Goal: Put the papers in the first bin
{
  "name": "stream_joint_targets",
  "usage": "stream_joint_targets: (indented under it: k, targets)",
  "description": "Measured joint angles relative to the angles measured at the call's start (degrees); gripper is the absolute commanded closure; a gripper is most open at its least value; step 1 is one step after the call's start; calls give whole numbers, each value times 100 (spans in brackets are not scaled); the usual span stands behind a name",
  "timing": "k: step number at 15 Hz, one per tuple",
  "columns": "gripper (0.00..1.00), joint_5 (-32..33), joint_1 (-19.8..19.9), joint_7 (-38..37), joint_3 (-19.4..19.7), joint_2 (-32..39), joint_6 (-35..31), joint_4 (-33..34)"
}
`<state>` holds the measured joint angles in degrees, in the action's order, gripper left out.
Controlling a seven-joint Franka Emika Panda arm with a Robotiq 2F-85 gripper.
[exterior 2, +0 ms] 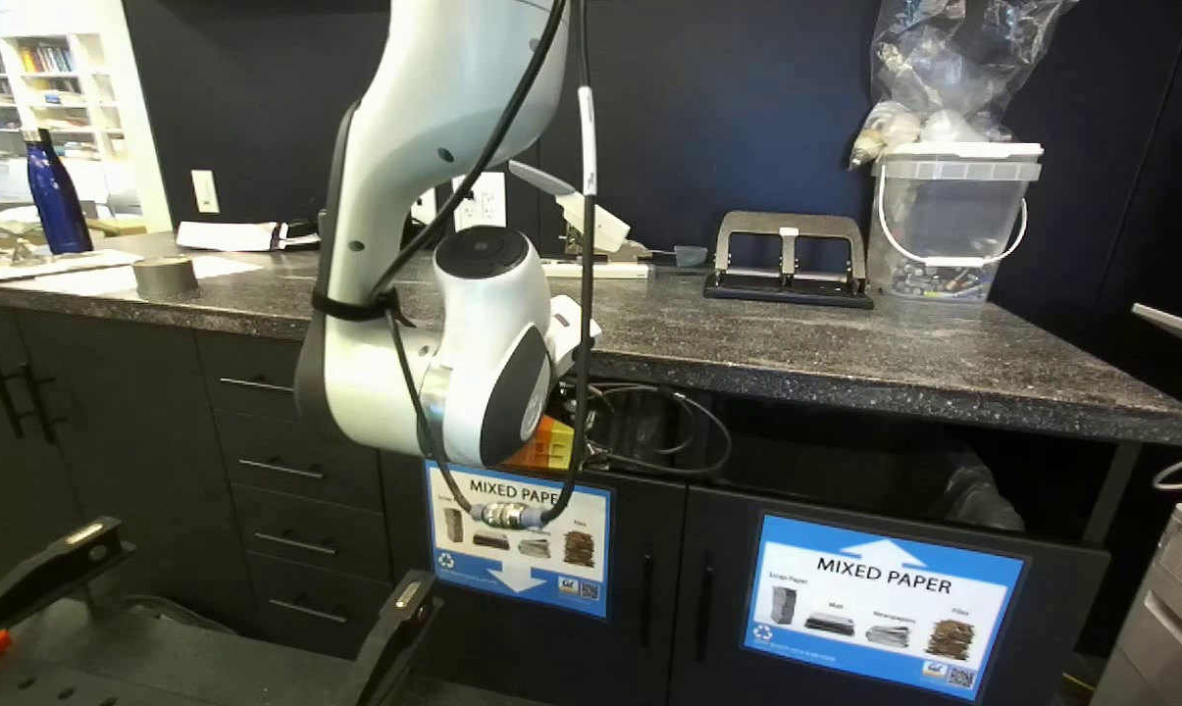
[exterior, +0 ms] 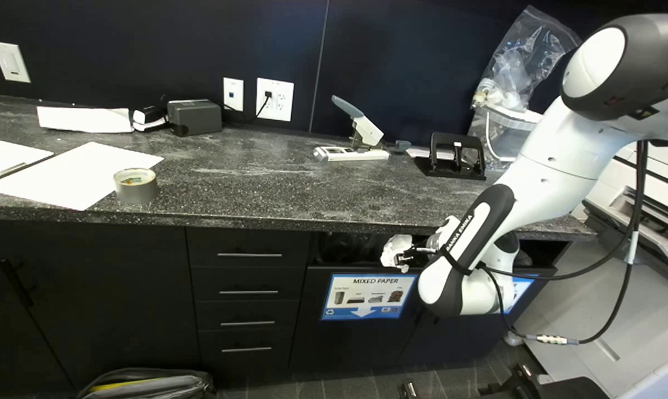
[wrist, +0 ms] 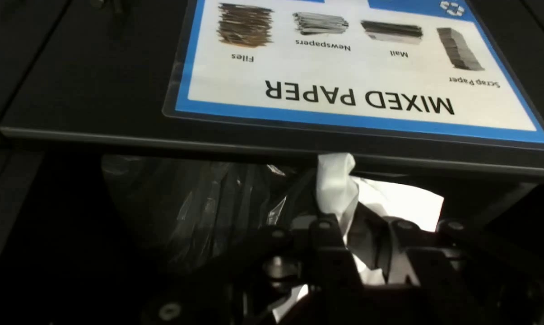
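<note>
Paper (wrist: pixel 337 187), white and crumpled, is pinched in the jaws of my gripper (wrist: pixel 363 237) at the open top of the bin (exterior: pixel 361 343) that I guess is first. I think it will be light, soft and easy to squash, so a gentle squeeze on the thick, bunched-up part should do, though it may snag on the rim (wrist: pixel 208 146).

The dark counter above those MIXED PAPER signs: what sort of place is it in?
Probably an office, perhaps a copy or supply corner: a hole punch and what looks like a large stapler sit on the counter, with MIXED PAPER signs below it.
</note>
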<state>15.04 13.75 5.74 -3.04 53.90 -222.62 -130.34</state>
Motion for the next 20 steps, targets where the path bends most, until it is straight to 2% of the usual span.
stream_joint_targets:
  k: [3, 7, 15, 20]
  targets:
    - [91, 277, 116, -141, 9, 343, -941, -27]
    - [91, 661, 192, -416, 12, 692, -1485, 149]
    - [91, 1037, 213, -1059, 2, 1374, -1494, 1385]
    - [91, 1131, 226, -1400, 0, 1775, -1223, 2086]
